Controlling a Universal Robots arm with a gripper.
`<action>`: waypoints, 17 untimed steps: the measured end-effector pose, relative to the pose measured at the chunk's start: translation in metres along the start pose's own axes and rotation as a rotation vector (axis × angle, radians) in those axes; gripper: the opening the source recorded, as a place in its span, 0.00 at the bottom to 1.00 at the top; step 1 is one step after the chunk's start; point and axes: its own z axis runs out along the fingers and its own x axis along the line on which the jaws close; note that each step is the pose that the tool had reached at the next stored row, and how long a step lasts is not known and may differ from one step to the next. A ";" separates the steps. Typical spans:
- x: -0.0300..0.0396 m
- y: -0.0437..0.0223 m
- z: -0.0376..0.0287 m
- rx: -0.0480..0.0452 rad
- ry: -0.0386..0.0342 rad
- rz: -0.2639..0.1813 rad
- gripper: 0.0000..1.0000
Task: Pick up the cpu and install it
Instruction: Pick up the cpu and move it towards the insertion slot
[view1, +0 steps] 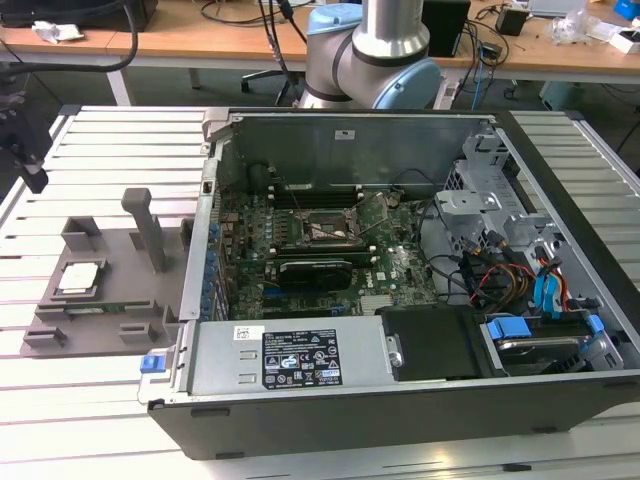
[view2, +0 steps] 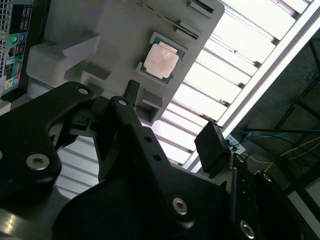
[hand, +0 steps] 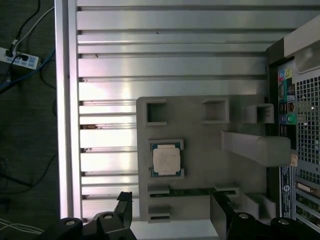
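cpu (hand: 166, 160): lies in a recess of the grey tray (hand: 200, 145), beside the computer case (hand: 302, 150)
claw (hand: 170, 202): fingers spread apart, empty, clear of cpu

Slatted table (view1: 110, 150), tray (view1: 115, 285), computer case (view1: 330, 420)

cpu (view1: 80, 278) on tray (view1: 128, 268), beside case (view1: 350, 428)

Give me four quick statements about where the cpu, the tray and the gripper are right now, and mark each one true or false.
1. The cpu lies on the grey tray. True.
2. The gripper is clamped on the cpu. False: it is open and empty, with the cpu apart from it.
3. The computer case is open, its motherboard showing. True.
4. The grey tray is at the exterior view's right of the computer case. False: it is at the left.
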 end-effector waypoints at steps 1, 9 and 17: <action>0.0000 0.0000 0.0008 0.0000 0.0000 0.000 0.72; 0.0001 0.0000 0.0054 0.0000 0.0000 0.000 0.72; 0.0003 0.0001 0.0112 0.0001 0.0000 0.000 0.72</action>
